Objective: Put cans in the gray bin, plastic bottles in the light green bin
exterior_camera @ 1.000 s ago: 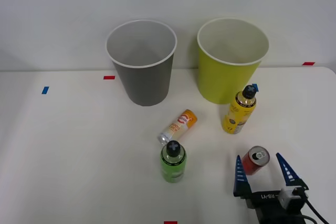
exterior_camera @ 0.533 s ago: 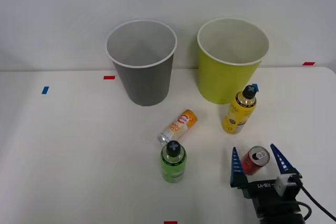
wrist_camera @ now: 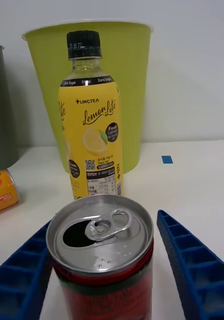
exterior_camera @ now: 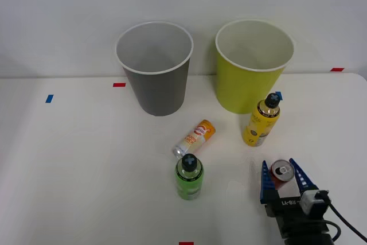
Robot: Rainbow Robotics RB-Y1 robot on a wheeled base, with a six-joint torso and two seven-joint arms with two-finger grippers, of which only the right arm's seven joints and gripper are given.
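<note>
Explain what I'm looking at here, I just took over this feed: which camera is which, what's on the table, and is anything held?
The wide picture looks down from above the robot's arms. The upright one comes from the right wrist, between its blue fingers. The right gripper brackets a short red can that stands on the table; contact isn't certain. An orange-and-white can lies on its side beside an upright green bottle. A yellow bottle stands before the light green bin. The gray bin stands to its left.
</note>
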